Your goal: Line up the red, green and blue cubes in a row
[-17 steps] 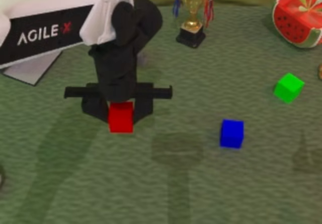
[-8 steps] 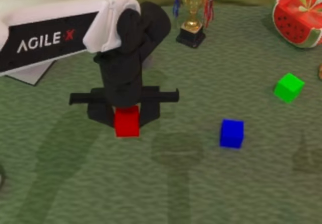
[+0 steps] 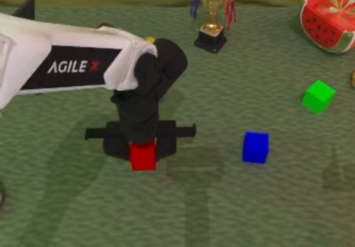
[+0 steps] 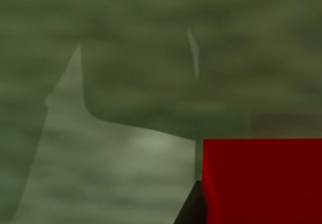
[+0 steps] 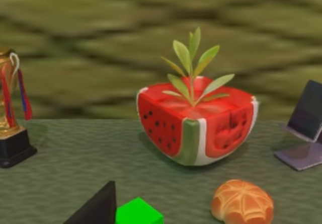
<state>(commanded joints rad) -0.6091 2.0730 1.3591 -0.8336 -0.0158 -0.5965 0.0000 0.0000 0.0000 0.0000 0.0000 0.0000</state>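
My left gripper (image 3: 142, 147) is shut on the red cube (image 3: 143, 157) at the table's left-middle. In the left wrist view the red cube (image 4: 261, 181) fills the corner with one dark finger (image 4: 193, 209) against its side. The blue cube (image 3: 255, 147) rests on the green cloth to the right of it, apart from it. The green cube (image 3: 318, 96) lies farther right and farther back. The right arm is outside the top view. In the right wrist view a dark edge of my right gripper (image 5: 98, 209) shows just beside the green cube (image 5: 138, 213).
A gold trophy (image 3: 212, 14) stands at the back centre. A watermelon-shaped planter (image 3: 328, 16) sits at the back right. In the right wrist view a bread roll (image 5: 242, 201) and a phone stand (image 5: 306, 128) lie near the planter.
The left arm has carried the red cube toward the front edge and a little to the right. The blue and green cubes have not moved.
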